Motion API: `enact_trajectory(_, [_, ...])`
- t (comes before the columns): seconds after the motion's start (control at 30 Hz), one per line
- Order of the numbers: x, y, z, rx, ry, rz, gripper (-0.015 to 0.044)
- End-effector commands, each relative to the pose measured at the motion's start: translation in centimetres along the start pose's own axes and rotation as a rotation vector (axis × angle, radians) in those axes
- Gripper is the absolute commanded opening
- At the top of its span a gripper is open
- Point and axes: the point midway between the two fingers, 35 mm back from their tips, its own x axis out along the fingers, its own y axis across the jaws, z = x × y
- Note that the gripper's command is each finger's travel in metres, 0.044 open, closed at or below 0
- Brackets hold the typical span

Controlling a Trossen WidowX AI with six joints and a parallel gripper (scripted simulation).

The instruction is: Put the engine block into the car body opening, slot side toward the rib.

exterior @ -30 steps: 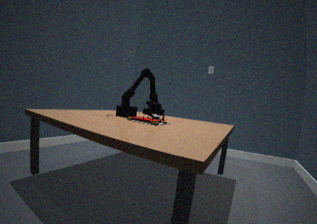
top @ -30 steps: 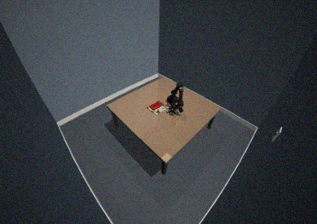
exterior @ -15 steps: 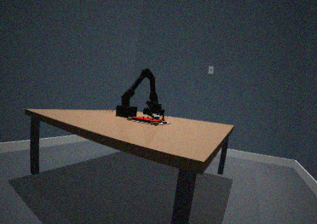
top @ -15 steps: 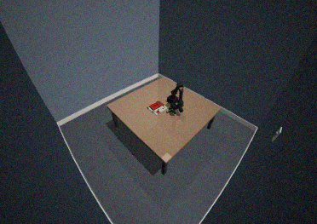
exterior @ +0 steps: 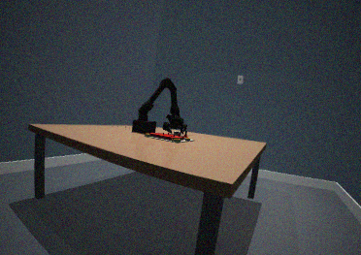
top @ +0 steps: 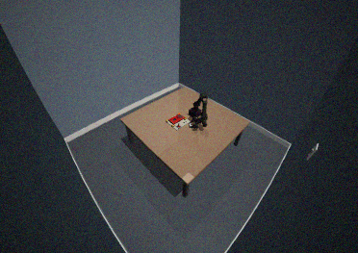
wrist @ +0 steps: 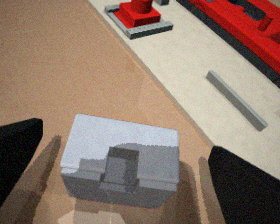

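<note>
Three cams on my desk, quick rundown

So the top cam sits high and far back, tilted down over the whole desk and the room floor. Exterior one's lower, off past a corner, looking across at my arm. Both catch arm and desk. Wrist cam's super close, peering down between my fingers; all three share the red part.

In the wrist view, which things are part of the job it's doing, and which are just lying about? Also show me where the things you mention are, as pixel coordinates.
Part of the job:
- the grey slotted block [wrist: 151, 137], apparently the engine block
- the red car body [wrist: 236, 22]
- the open gripper [wrist: 127, 135]

Apparently just lying about:
- the red stepped piece [wrist: 136, 15] in its grey frame [wrist: 151, 30]
- the loose-looking grey bar [wrist: 236, 100] on the pale board [wrist: 176, 65]
</note>
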Motion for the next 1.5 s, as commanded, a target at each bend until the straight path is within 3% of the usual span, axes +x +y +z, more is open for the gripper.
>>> enact_trajectory(0.0, [-1.2,0.2,0.3,0.007,0.011,0.004,0.044])
enact_trajectory(0.27, [-4.2,0.2,1.0,0.007,0.014,0.003,0.044])
enact_trajectory(0.8, [-3.8,0.2,0.8,-0.003,0.013,0.004,0.044])
enact_trajectory(1.47, [-2.2,-0.8,2.2,-0.037,0.609,-0.175,0.044])
